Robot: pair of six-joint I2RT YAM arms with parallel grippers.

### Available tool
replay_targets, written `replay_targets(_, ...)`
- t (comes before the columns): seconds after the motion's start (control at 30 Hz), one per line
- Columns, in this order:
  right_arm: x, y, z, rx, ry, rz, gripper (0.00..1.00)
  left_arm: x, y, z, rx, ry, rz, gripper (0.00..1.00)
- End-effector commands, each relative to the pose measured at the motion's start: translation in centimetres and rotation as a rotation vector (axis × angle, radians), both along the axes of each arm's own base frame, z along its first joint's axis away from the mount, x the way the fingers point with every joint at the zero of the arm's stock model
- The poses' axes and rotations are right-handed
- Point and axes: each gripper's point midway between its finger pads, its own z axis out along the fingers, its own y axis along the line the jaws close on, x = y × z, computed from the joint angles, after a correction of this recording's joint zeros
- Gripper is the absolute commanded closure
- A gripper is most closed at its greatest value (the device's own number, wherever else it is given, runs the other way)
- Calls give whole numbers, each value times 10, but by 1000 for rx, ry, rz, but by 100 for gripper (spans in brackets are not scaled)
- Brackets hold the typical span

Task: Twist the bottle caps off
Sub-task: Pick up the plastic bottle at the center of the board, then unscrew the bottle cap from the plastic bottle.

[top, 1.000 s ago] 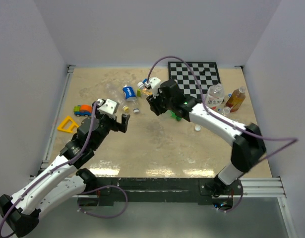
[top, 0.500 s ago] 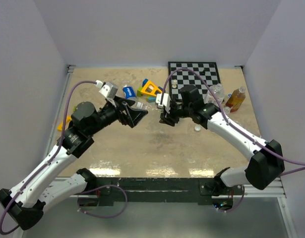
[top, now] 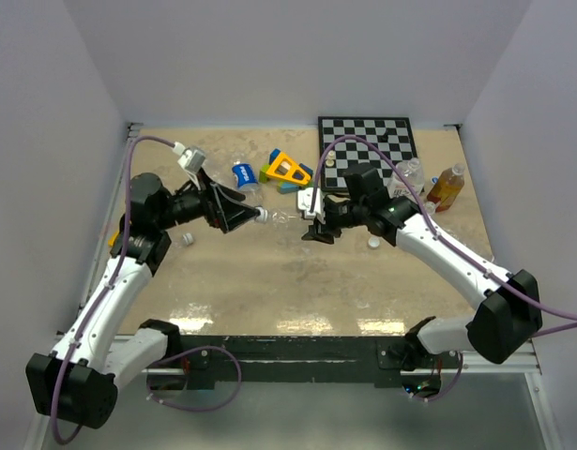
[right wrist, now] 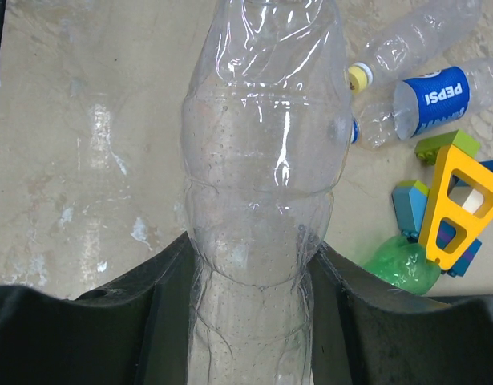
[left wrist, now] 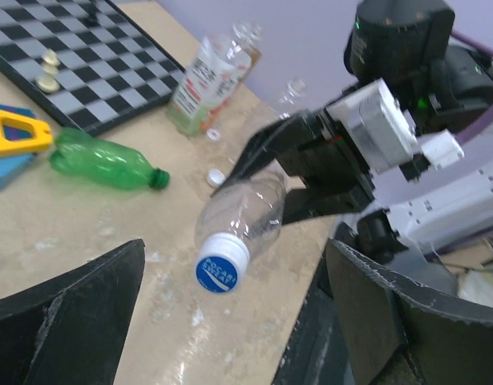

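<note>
My right gripper [top: 316,221] is shut on a clear plastic bottle [right wrist: 258,200] and holds it on its side above the table, with the neck pointing left. Its fingers [right wrist: 158,305] clamp the bottle's lower body. The bottle's white cap with a blue top [left wrist: 220,265] faces my left gripper [top: 239,215]. That gripper is open and empty. Its fingers [left wrist: 70,309] stand wide on either side, short of the cap and not touching it. The cap also shows in the top view [top: 262,214].
A green bottle [left wrist: 102,160] with a green cap [left wrist: 159,178] lies by the toy blocks [top: 286,171]. A Pepsi bottle [top: 243,175], a chessboard [top: 368,141], two standing bottles [top: 445,186] and loose white caps [top: 373,242] [top: 188,238] are around. A yellow cap [right wrist: 358,78] sits on another clear bottle.
My left arm has risen a little and turned, and its open gripper now faces the bottle's cap from a short gap. My right gripper still holds the bottle and has shifted and turned.
</note>
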Motion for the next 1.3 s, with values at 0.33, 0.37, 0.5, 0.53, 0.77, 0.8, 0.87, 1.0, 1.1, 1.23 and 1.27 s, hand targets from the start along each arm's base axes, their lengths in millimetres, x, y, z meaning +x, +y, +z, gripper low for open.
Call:
replay_targets(0.33,-7,2,12,37,-17,76,89,-24,-12,-37,78,46,-204,14)
replay_targets(0.37,-8,2,10,34,-12,78,89,-22,-13,-40,85,52,-202,16)
replay_targets(0.5,-7,2,9,32,-10,79,89,-21,-24,-42,91,56,-229,23)
replay_targets(0.53,-7,2,8,31,-7,78,89,-21,-26,-41,91,55,-233,26)
replay_targets(0.77,-6,3,4,25,2,74,89,-18,-28,-39,90,58,-222,44)
replay_targets(0.8,-5,2,4,24,2,71,89,-18,-28,-39,89,59,-220,46)
replay_targets(0.87,-6,3,4,24,4,75,89,-18,-28,-39,89,62,-214,47)
replay_targets(1.0,-6,3,2,21,5,73,89,-16,-27,-38,86,55,-194,46)
replay_targets(1.1,-4,2,2,18,4,67,90,-13,-27,-36,80,54,-179,46)
replay_targets(1.23,-3,1,-1,14,7,60,90,-8,-25,-32,70,66,-143,72)
replay_targets(1.27,-3,2,-2,12,8,61,90,-7,-25,-31,64,72,-134,78)
